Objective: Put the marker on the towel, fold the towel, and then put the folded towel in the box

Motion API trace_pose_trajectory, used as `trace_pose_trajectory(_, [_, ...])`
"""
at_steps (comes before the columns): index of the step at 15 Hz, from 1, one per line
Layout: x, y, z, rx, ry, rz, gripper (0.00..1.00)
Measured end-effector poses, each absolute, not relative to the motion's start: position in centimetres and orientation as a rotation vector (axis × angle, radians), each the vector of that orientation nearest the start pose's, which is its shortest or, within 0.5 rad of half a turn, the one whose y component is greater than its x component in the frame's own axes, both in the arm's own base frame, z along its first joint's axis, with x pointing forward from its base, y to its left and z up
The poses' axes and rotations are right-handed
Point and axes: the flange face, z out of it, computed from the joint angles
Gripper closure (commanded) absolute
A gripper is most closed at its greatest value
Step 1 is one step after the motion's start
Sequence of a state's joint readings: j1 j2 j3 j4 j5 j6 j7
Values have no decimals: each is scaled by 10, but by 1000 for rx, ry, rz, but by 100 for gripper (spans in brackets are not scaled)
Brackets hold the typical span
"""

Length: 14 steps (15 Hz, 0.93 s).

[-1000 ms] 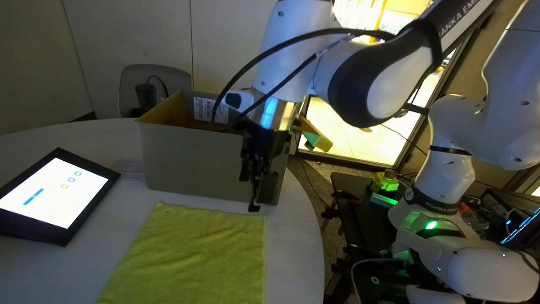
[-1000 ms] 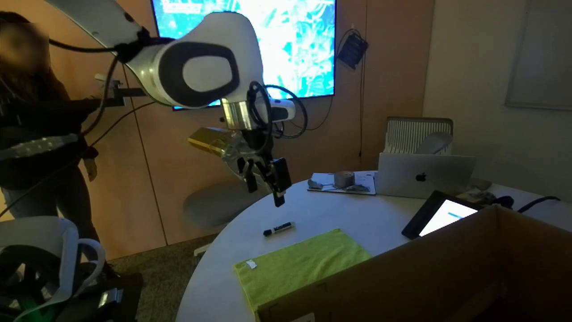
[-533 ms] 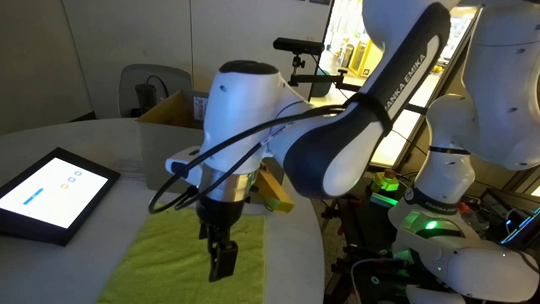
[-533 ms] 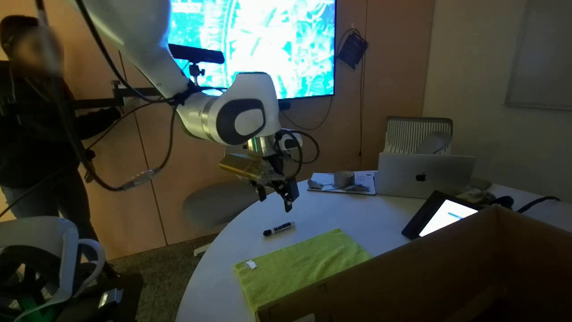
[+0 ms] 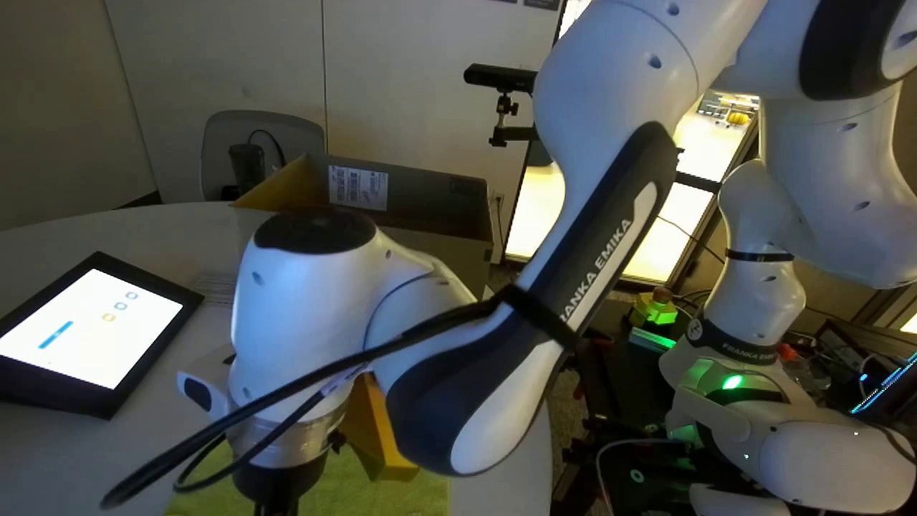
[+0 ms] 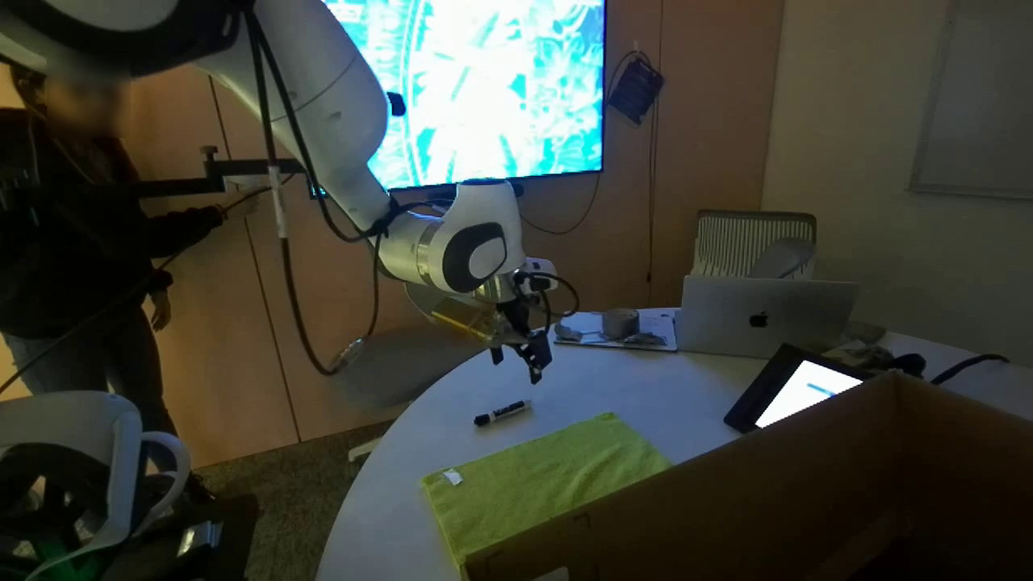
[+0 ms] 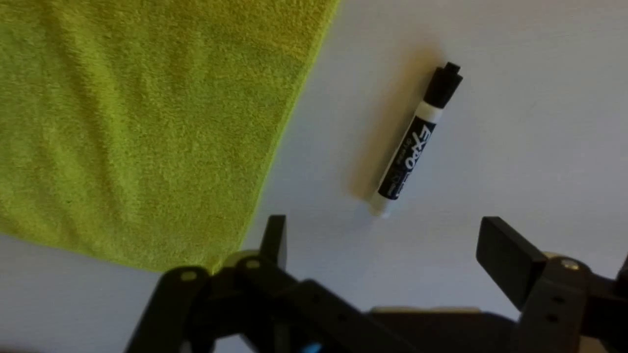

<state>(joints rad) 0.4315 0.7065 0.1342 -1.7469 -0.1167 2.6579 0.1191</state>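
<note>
Above the white table (image 6: 387, 500), my gripper (image 7: 385, 228) hung with its two fingers (image 7: 505, 260) spread well apart and released, the tabletop showing through the gap. The marker (image 7: 409, 152) lay on its side on the table, apart from both fingers. In the wrist view it sat just beyond my fingertips and between them from side to side: its white end faced the gap and its black cap pointed away. In an exterior view my fingertips showed higher than the marker and off to one side of it; how far above the table they were, I could not tell.

The marker was beside the towel (image 7: 171, 137), roughly parallel to the towel's edge, with a strip of table between the two. The towel lay flat and unfolded, its cloth slightly rippled, with a white tag (image 6: 453, 477) at one corner. The base of one finger overlapped a corner of it in the wrist view. The cardboard box (image 6: 686, 500) stood beside the towel, its top open, and hid part of it in an exterior view. My own arm (image 5: 458, 387) covered more of the towel in an exterior view, where my fingers ran out of sight below. Also on the table were a tablet (image 5: 93, 330) with a lit screen, a laptop (image 6: 767, 319) and a roll of tape (image 6: 621, 323).
</note>
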Motion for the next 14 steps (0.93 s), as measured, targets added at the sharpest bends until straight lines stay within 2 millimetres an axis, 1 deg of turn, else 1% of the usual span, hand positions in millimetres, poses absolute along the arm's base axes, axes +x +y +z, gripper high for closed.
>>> trace_pose_trajectory(1, [582,370,184,-2963,-734,-304,0])
trace_pose_trajectory(3, [578,388,169,-2998,-710,-305,0])
trace_pose_trajectory(5, [565,409,155,-3030,-687,-272,0])
trace_pose_trajectory(7, [551,427,145,-3051,-692,-227,0])
trace_pose_trajectory(10, [536,449,141,-3068,-718,-183,0])
trace_pose_trajectory(14, [530,462,135,-3073,-743,-198,0])
